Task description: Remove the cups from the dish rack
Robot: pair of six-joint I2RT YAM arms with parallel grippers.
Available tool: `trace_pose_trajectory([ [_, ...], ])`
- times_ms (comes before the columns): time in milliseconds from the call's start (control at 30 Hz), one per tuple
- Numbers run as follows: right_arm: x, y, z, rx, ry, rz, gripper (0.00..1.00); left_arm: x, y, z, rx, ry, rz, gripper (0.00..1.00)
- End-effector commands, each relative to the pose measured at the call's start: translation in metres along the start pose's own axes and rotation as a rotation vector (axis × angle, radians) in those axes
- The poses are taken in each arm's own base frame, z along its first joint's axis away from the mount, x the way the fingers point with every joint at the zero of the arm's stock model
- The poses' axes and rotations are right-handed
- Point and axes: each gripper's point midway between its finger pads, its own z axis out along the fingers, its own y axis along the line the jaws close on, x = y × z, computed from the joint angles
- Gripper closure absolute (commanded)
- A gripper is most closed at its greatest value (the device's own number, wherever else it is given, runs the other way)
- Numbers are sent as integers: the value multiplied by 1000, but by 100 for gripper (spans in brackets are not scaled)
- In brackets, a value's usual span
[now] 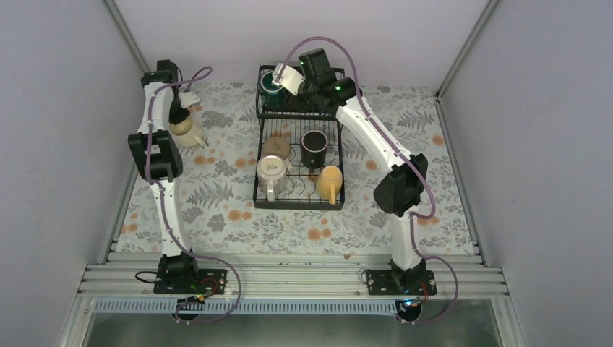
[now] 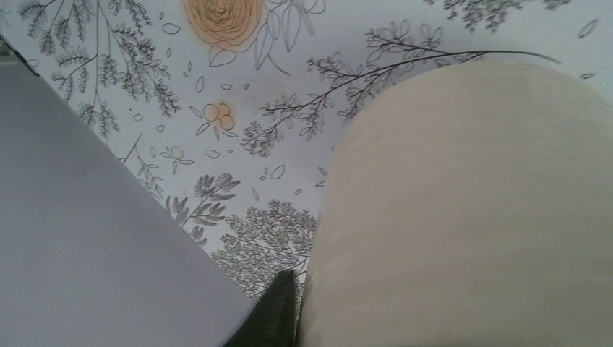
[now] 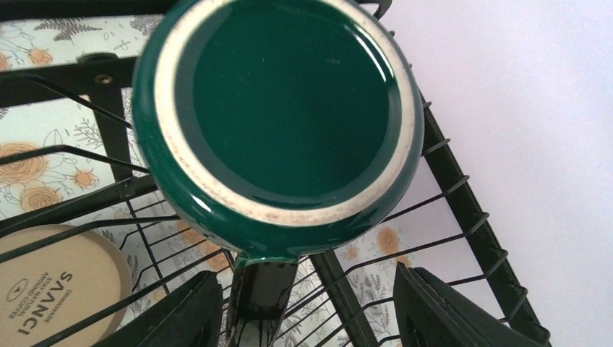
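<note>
The black wire dish rack (image 1: 298, 204) stands mid-table. Its raised basket holds the dark green mug (image 1: 271, 87), upside down in the right wrist view (image 3: 289, 108), handle (image 3: 264, 303) toward the camera. My right gripper (image 1: 289, 78) is open, its fingers (image 3: 173, 318) either side of that handle without touching it. The lower tray holds the tan mug (image 1: 276, 147), black mug (image 1: 314, 144), off-white mug (image 1: 271, 171) and orange-yellow mug (image 1: 329, 181). My left gripper (image 1: 178, 116) is shut on the wall of the cream mug (image 1: 188, 132), which sits on the cloth at far left; one finger (image 2: 278, 314) shows, the other is hidden.
The flowered tablecloth (image 1: 217, 210) covers the table. Grey walls close in on the left, back and right; the left wall (image 2: 87, 238) is close beside the cream mug. The tan mug's printed base (image 3: 50, 289) shows below the basket wires (image 3: 470, 217).
</note>
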Motion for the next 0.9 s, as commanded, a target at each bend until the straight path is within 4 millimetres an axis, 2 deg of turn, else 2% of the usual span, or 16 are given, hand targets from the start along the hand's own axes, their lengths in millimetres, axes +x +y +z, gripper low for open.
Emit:
trace_pose_trajectory([
  [0, 3, 11, 15, -26, 6, -4, 38, 4, 14, 13, -45, 24, -16, 78],
  [167, 2, 11, 23, -25, -2, 2, 42, 1, 17, 2, -54, -1, -14, 51],
  [267, 1, 11, 27, -26, -4, 7, 50, -1, 17, -7, -54, -18, -14, 46],
  [333, 2, 12, 30, -29, 2, 7, 53, -2, 19, -15, -57, -36, -18, 42],
  [400, 4, 13, 34, -30, 8, 7, 55, -6, 22, -27, -68, -65, -23, 37],
  [433, 5, 13, 36, -31, 11, 8, 59, -8, 23, -35, -72, -83, -26, 34],
  [533, 6, 13, 38, -30, 15, 10, 71, -16, 29, -63, -91, -152, -35, 26],
  [667, 1, 13, 32, -36, 0, 23, 82, -24, 35, -113, -118, -273, -56, 13],
  [733, -4, 10, 24, -32, -17, 30, 85, -29, 33, -141, -118, -349, -73, 3],
  [867, -23, 1, -7, -18, -75, 40, 90, -39, 27, -201, -114, -532, -118, 0],
])
